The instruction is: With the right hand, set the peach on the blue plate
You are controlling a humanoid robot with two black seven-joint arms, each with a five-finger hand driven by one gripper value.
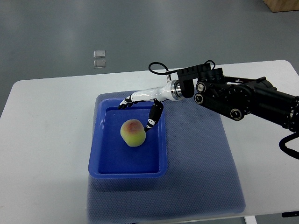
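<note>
Your right hand hangs over the far edge of the blue plate, fingers spread and loose, gripping nothing. You see one dark-tipped finger pointing down beside the peach; whether it touches the fruit is hard to tell. The other fingertips blur against the plate's rim. The peach lies inside the plate, near its middle. The plate sits on a blue mat on the white tabletop. The arm's rear part is cut off at the right edge.

Yellow-green peach with a red blush; blue plate on a blue textured mat; white table; right hand white with black fingertips; arm black.
</note>
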